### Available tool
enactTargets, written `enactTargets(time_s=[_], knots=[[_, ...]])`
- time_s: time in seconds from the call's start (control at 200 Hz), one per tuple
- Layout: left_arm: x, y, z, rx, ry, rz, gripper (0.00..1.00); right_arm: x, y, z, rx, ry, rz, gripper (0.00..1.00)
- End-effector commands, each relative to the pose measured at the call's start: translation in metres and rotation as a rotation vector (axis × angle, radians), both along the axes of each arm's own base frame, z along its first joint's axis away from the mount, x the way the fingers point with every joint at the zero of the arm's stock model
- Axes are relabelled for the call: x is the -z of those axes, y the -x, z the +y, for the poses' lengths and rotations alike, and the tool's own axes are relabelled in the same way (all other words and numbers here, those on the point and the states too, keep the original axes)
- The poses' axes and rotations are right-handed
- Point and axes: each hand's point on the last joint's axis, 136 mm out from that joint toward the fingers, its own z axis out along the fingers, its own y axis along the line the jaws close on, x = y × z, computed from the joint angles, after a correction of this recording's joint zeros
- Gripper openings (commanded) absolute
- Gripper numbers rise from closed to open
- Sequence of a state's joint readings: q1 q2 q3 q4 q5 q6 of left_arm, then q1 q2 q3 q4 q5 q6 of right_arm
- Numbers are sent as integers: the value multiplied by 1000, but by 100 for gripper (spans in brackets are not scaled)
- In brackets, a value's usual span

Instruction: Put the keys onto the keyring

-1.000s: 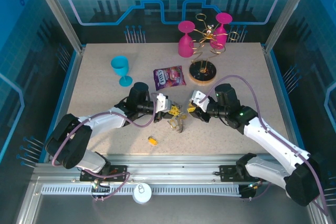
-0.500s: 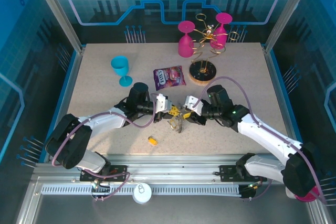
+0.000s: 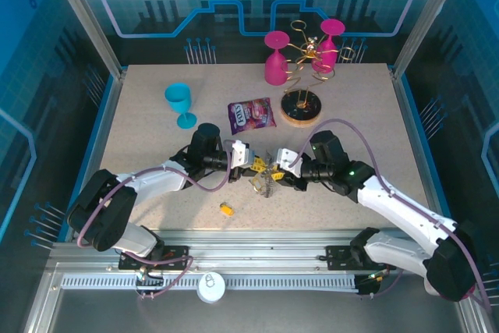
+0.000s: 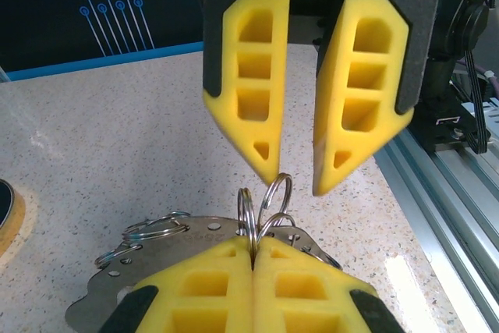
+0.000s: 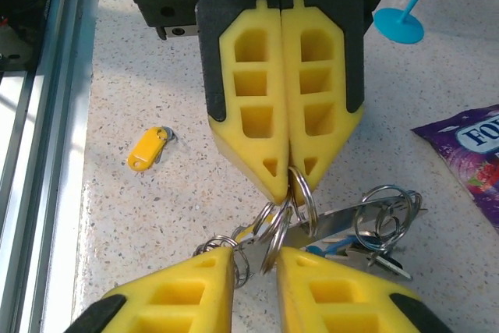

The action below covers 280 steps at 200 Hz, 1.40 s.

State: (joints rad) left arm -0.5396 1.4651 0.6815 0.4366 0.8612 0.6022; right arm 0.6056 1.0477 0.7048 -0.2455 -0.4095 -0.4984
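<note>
Right wrist view has the left gripper (image 5: 287, 189) clamped tight on the keyring (image 5: 305, 200) at centre frame, the right gripper (image 5: 256, 259) parted just below it, so it needs a square nip on one coil, I'd say, while a yellow-tagged key (image 5: 148, 150) lies loose at left.

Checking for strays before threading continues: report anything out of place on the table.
One yellow-tagged key lies alone on the table, apart from the key bunch pinched by the left gripper.

Open tabletop (image 3: 382, 115) — snack packet (image 3: 251, 115), teal goblet (image 3: 180, 104), wooden base (image 3: 301, 109) behind, yellow key (image 3: 226, 209) nearer.
</note>
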Motion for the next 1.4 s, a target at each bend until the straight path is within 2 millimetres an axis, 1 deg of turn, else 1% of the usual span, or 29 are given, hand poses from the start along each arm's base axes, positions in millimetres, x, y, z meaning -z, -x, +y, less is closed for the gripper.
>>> enactTargets(time_s=[0.0, 0.12, 0.32, 0.385, 0.445, 0.605, 0.801, 0.946, 1.111, 1.396], knots=[[-6, 5, 1, 18, 18, -46, 0, -13, -10, -5, 45, -31, -78, 20], [-5, 6, 1, 23, 15, -48, 0, -25, -19, -10, 87, -66, -137, 19], [-6, 7, 1, 30, 16, -52, 0, -39, -36, -16, 155, -96, -203, 19], [-6, 7, 1, 32, 16, -51, 0, -39, -40, -17, 166, -96, -217, 19], [-6, 8, 1, 33, 17, -50, 0, -36, -41, -16, 153, -80, -214, 19], [-6, 8, 1, 35, 18, -50, 0, -22, -34, -9, 81, -41, -175, 22], [-7, 8, 1, 39, 20, -50, 0, -12, -25, 0, 15, -15, -152, 24], [-7, 9, 1, 41, 21, -49, 0, -12, -21, 6, -17, -20, -145, 24], [-7, 9, 1, 42, 21, -50, 0, -16, -15, 13, -64, -43, -131, 25], [-8, 9, 1, 44, 22, -52, 0, -12, -8, 17, -110, -49, -94, 25]])
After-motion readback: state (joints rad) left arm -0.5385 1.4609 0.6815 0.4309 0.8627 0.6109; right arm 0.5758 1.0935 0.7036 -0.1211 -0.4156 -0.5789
